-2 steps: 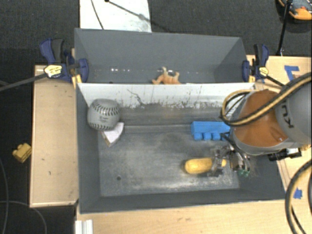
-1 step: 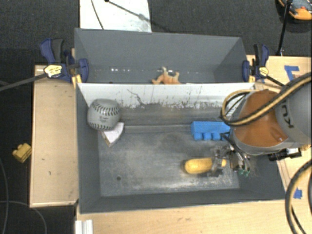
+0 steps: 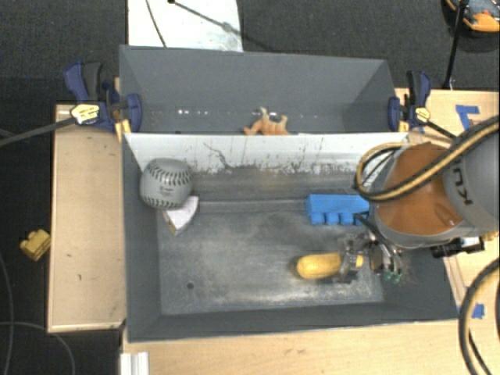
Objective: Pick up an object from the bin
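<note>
My pincer (image 3: pixel 353 262): how wide, I cannot tell. Yellow lemon-shaped thing (image 3: pixel 315 267) lies against its tip, away from my wrist. Risk: rounded end slips free if gripped off-centre.

The grey metal bin (image 3: pixel 234 280) carries a grey baseball (image 3: pixel 165 183) at its upper left, touching a white scrap (image 3: pixel 181 213). A blue block (image 3: pixel 336 208) lies right of centre, and a yellow oval lump (image 3: pixel 316 267) lies at lower right.
</note>
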You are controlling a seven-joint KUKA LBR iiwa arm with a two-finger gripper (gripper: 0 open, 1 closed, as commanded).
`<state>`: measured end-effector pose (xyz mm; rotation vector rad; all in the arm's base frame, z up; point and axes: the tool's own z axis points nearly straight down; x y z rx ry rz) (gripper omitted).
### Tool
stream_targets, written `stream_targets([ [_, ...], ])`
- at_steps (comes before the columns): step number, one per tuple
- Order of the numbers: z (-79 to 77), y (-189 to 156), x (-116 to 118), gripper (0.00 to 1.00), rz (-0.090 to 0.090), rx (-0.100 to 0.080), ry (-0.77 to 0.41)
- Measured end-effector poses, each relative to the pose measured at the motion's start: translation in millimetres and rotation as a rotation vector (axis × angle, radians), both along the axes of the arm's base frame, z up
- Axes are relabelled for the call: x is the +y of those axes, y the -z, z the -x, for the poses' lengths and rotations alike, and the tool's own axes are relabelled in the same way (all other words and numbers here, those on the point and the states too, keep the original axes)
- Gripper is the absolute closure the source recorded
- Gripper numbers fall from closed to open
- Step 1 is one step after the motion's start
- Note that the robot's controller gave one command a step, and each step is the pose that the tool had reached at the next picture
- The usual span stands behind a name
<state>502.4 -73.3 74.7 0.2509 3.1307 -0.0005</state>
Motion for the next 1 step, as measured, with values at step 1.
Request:
stream_targets([
  [1, 1.4, -13.7, 0.3, 1.0, -0.002, 0.007, -0.001],
])
